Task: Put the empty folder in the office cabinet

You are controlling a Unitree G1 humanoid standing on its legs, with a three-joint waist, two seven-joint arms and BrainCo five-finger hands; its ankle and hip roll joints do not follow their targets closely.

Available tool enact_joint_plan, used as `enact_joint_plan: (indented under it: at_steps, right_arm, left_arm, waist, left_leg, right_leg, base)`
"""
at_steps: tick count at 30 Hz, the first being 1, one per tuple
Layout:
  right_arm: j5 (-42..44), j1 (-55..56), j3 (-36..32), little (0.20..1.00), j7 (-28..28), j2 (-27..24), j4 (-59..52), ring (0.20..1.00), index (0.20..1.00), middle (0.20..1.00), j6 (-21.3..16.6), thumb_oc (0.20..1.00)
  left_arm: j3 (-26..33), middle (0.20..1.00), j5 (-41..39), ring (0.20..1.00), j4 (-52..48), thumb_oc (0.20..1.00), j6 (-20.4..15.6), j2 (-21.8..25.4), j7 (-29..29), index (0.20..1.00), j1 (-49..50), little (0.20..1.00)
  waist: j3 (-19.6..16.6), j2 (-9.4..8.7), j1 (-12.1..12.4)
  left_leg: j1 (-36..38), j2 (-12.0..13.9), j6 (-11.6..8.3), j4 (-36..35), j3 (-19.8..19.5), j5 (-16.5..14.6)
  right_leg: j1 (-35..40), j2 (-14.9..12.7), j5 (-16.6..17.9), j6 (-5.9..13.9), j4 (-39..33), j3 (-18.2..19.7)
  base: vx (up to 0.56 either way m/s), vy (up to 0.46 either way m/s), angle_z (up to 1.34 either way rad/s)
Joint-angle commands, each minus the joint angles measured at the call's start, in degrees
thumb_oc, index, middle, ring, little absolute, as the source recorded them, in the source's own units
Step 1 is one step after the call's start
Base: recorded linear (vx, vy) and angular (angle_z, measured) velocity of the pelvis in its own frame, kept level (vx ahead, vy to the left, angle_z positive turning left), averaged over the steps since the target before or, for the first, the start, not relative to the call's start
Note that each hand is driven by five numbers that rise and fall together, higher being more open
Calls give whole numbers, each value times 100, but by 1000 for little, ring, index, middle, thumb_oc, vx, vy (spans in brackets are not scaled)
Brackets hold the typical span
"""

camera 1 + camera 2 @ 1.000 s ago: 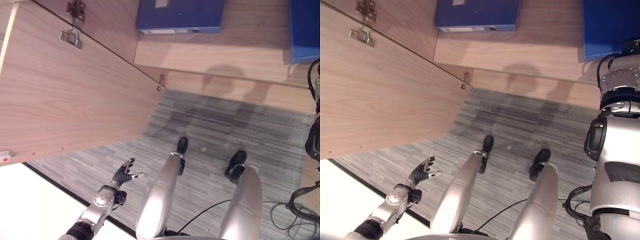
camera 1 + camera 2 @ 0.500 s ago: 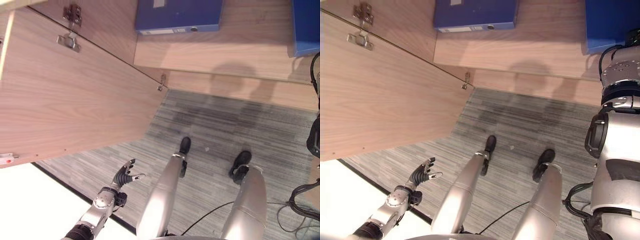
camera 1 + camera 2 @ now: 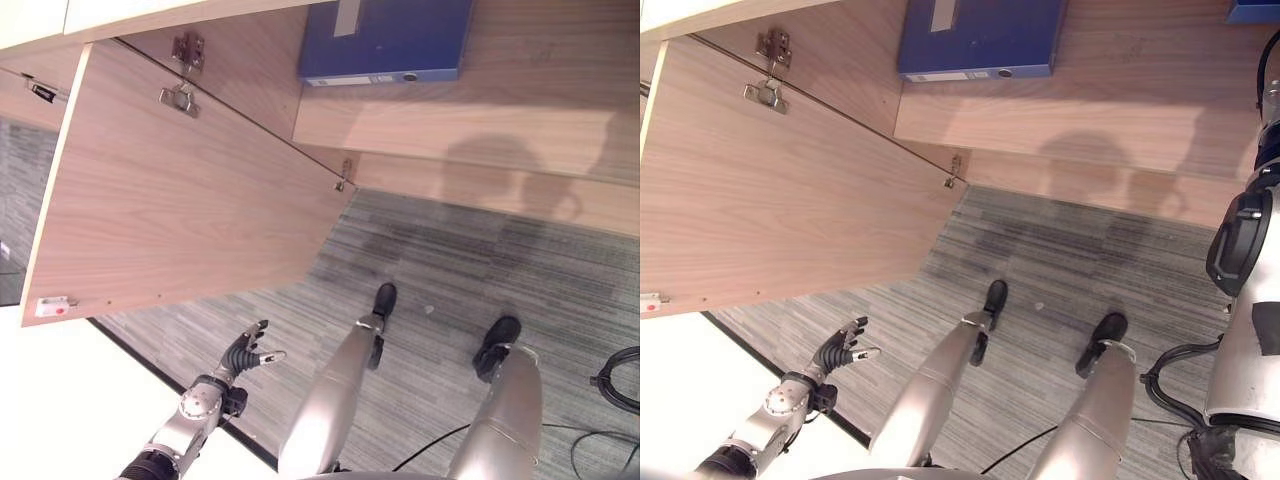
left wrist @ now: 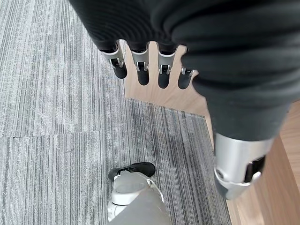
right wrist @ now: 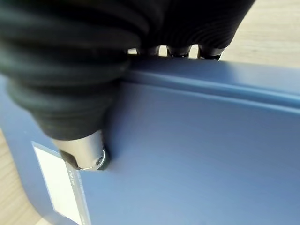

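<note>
In the right hand [image 5: 70, 84], fingers and thumb clamp a smooth blue folder [image 5: 197, 154] bearing a white label.

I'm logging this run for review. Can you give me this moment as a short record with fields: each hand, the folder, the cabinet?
left hand: low over the grey carpet, fingers straight, holding nothing
right hand: thumb pressed on the held folder's face, fingers over its edge
held folder: blue, white label on it
cabinet door: swung open
shelf: another blue folder lying flat on it
</note>
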Motion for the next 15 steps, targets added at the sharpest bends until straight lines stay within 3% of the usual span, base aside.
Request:
enact_joint_plan:
  at_steps: [1,10,11,12,13,15]
  right_arm:
    - [-647,-523,674,200,248,-485,-671,200,200,200,-62,200]
    - [-805,-559,729,203,147,-514,-638,203,203,203,59,203]
    - [-841,-562,738,373,136,-512,-608,373,373,373,84,373]
    - [-867,-568,759,598,126,-508,-588,598,598,598,116,598]
    - [-883,-560,760,1000,130,-501,-542,1000,1000,1000,169,1000]
    - [-940,-557,813,1000,164,-503,-333,1000,1000,1000,395,1000]
  left_arm:
    - [-25,1000,-188,1000,-5,1000,-148,422,47,1000,141,1000]
    - [-43,1000,-273,1000,-300,1000,-174,481,46,1000,183,1000]
    - [-31,1000,-280,1000,-293,1000,-182,482,59,1000,188,1000]
    - [-33,1000,-280,1000,-304,1000,-179,482,59,1000,198,1000]
    - [-31,1000,-286,1000,-306,1000,-180,484,61,1000,196,1000]
    - [-56,1000,-300,1000,-352,1000,-177,508,61,1000,209,1000]
  waist:
    - [-194,88,207]
    - [-203,181,216]
    - [-200,183,219]
    - [-197,182,217]
    - [-185,193,214]
    - [-170,178,195]
  left_leg:
    - [378,227,-56,-402,-244,-736]
    - [504,202,-52,-893,-278,-517]
    - [515,198,-58,-918,-282,-513]
    - [523,199,-57,-935,-279,-504]
    - [527,204,-56,-955,-282,-497]
    - [535,200,-44,-992,-281,-482]
  right_leg:
    - [476,27,-847,840,96,425]
    - [391,10,-751,904,-70,438]
    - [382,7,-749,908,-91,441]
    - [398,-1,-739,911,-135,433]
    - [392,-3,-728,919,-131,428]
    - [380,-10,-685,941,-139,430]
  base:
    - [-16,50,1]
    - [-3,8,0]
    - [0,0,0]
    - [0,0,0]
    - [0,0,0]
    - [-11,15,0]
